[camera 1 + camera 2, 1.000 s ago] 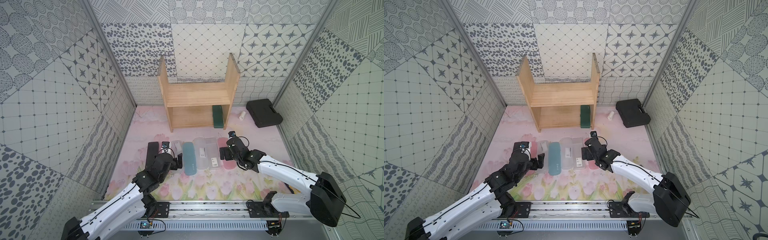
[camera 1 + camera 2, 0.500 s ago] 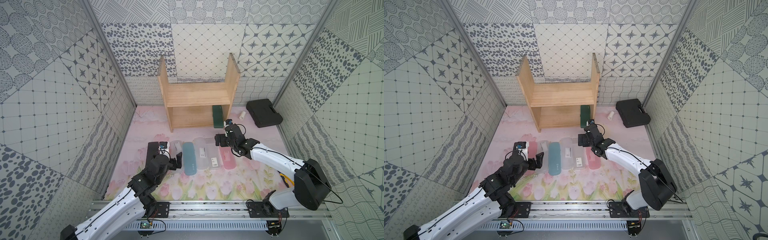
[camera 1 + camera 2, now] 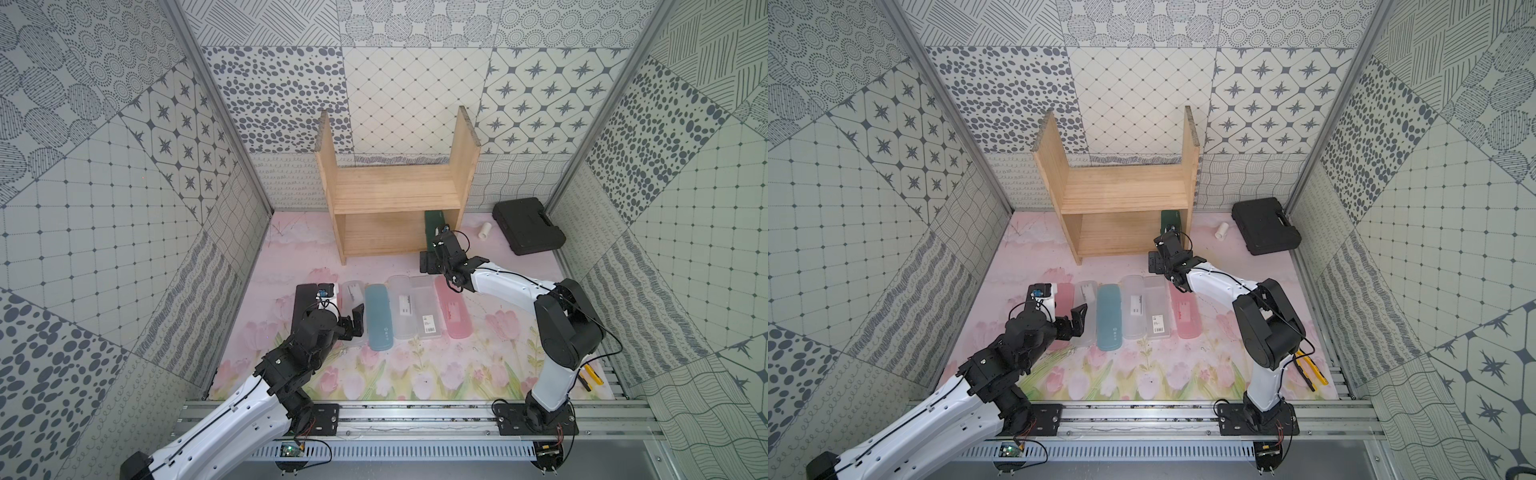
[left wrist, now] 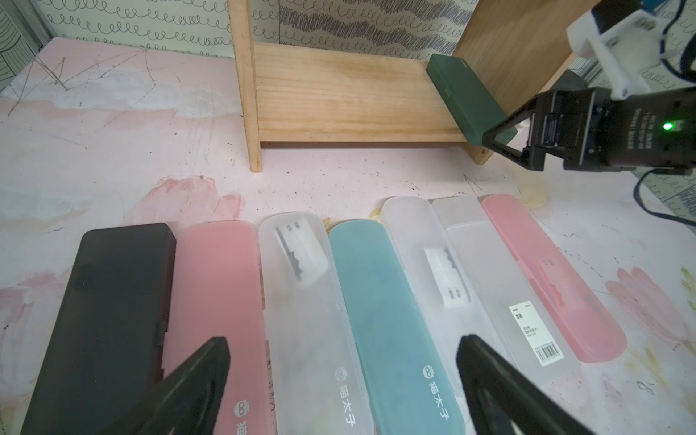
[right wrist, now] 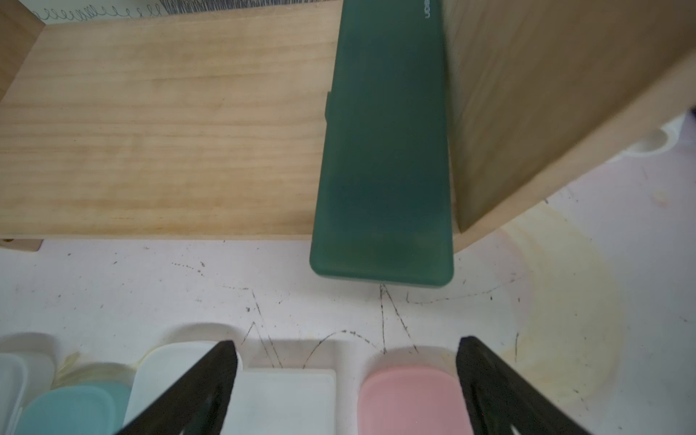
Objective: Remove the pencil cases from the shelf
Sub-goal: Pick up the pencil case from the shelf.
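The pine shelf (image 3: 395, 208) stands at the back of the mat. One dark green pencil case (image 5: 384, 150) lies on its lower board against the right side panel, its front end jutting past the board edge (image 3: 432, 222). My right gripper (image 5: 348, 344) is open just in front of that end, apart from it and holding nothing. Several pencil cases lie in a row on the mat: black (image 4: 109, 301), pink (image 4: 218, 282), clear (image 4: 301, 309), blue (image 4: 380, 301), two clear (image 3: 401, 307) and pink (image 3: 453, 307). My left gripper (image 4: 344, 342) hangs open over the row's near ends.
A big black tool case (image 3: 528, 226) and a small white cylinder (image 3: 485, 230) lie right of the shelf. A yellow-handled tool (image 3: 590, 376) sits at the mat's front right corner. Patterned walls close in on both sides and behind.
My right gripper has moved from over the right pink case in the row up to the shelf's right end, facing the green case. My left arm has stayed almost still.
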You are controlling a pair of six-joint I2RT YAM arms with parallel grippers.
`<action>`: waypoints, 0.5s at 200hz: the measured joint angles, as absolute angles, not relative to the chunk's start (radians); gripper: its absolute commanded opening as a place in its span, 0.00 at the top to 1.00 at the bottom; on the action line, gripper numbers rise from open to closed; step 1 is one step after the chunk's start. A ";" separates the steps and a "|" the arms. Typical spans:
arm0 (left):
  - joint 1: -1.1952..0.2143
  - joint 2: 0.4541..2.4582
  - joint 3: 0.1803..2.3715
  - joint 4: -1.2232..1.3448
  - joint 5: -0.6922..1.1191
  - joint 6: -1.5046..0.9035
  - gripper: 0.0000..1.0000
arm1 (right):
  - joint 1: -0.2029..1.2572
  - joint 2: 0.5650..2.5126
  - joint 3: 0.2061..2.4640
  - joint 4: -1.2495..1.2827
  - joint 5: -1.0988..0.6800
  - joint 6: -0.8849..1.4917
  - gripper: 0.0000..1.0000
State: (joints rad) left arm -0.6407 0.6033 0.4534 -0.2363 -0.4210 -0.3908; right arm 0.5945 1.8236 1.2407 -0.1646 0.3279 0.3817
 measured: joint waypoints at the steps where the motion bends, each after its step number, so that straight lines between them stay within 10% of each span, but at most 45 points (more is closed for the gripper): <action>1: -0.641 0.603 0.453 -0.236 -0.421 -0.391 0.01 | 0.595 1.825 1.242 -0.164 0.328 0.381 0.05; 100: -0.641 0.626 0.453 -0.236 -0.419 -0.391 0.01 | 0.594 1.914 1.287 -0.095 0.406 0.340 0.08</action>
